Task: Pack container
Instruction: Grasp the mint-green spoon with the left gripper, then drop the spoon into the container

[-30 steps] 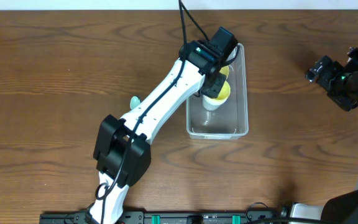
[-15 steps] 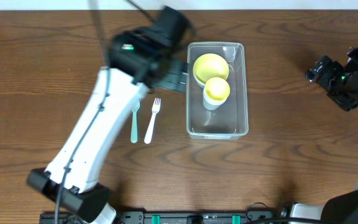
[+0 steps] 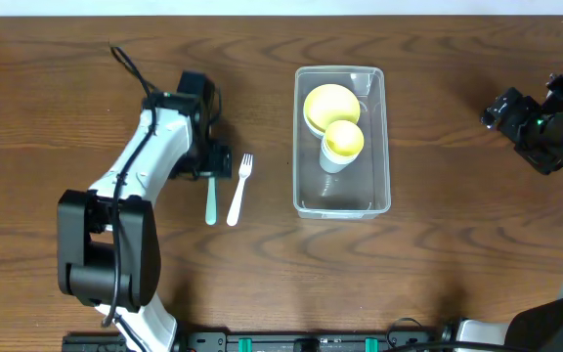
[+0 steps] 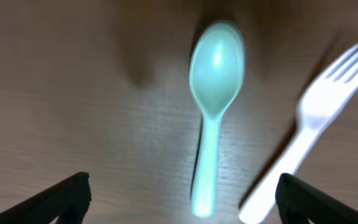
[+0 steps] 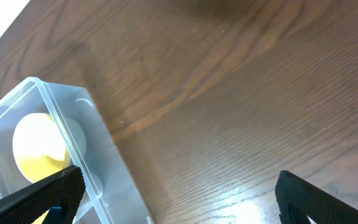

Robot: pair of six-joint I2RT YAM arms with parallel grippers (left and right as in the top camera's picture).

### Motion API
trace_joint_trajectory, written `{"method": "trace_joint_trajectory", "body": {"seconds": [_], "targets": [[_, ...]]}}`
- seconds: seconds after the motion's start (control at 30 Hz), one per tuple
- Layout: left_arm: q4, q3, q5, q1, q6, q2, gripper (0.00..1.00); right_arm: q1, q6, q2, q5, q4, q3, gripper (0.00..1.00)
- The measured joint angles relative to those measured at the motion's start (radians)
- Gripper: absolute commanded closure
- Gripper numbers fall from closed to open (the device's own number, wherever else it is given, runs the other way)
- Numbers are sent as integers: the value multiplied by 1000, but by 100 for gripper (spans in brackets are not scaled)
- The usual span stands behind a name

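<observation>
Left end effector (image 4: 182, 199) gapes wide above smooth mint plastic spoon (image 4: 214, 93) on grained wooden table (image 4: 73, 106)

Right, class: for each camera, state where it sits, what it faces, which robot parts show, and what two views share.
Overhead: above the table, facing straight down; left arm, right arm, container, spoon, fork.
Left wrist: on the left arm, facing down at spoon and fork; open jaws at bottom corners.
Right wrist: on the right arm, facing slantwise at the container; open jaws at bottom corners.
Shared: overhead and left wrist both show spoon and fork.
</observation>
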Motion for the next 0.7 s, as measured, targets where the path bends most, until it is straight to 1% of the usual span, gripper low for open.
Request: {"method": "trace_joint_trajectory", "body": {"seconds": [0.13, 0.23, 0.33, 0.5, 0.53, 0.6, 0.67, 0.7], "targets": [[96, -80, 14, 1, 24, 3, 19, 0, 0, 0, 0, 0, 0, 1], [145, -116, 23, 0, 32, 14, 29, 0, 0, 0, 0, 0, 0, 1], [164, -133, 24, 0, 40, 33, 32, 0, 0, 0, 0, 0, 0, 1], [177, -134, 28, 0, 47, 63, 43, 0, 0, 0, 0, 0, 0, 1], [181, -133, 32, 0, 48, 64, 47, 0, 0, 0, 0, 0, 0, 1], [185, -132, 45, 0, 48, 66, 58, 0, 0, 0, 0, 0, 0, 1], [187, -131, 55, -1, 49, 68, 74, 0, 0, 0, 0, 0, 0, 1], [186, -130, 60, -2, 50, 69, 80, 0, 0, 0, 0, 0, 0, 1]]}}
